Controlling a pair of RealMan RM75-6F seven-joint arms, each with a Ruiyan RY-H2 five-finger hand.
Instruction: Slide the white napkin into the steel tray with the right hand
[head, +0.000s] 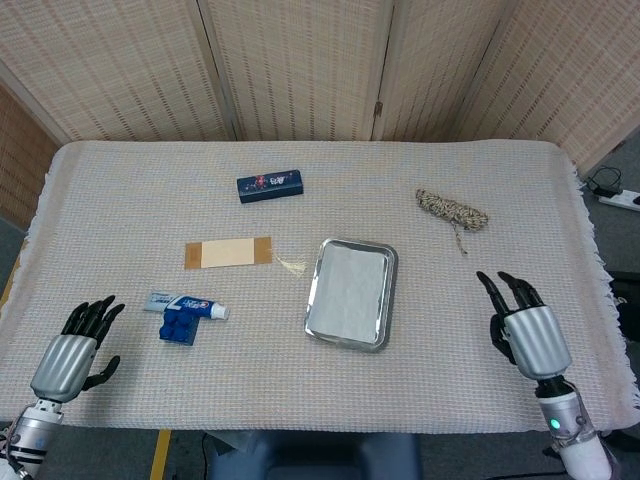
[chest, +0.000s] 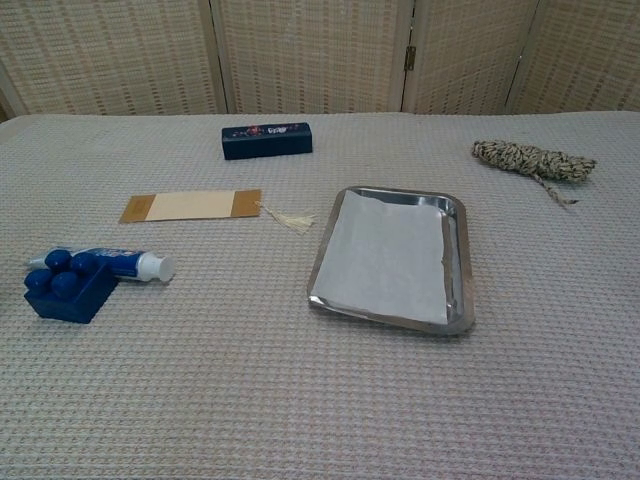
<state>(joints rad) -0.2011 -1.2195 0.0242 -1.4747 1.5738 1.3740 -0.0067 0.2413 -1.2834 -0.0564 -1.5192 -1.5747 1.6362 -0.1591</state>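
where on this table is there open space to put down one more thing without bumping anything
Bare cloth lies between the steel tray and the right hand, below the rope. The near strip in front of the tray is also bare. It is crowded left of the tray: toothpaste, blue block, bookmark.

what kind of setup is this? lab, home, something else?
Probably a lab or data-collection station rather than a home. A table under a woven cloth holds unrelated props: a steel tray with a white napkin, a toothpaste tube, a rope coil. Woven folding screens close off the back.
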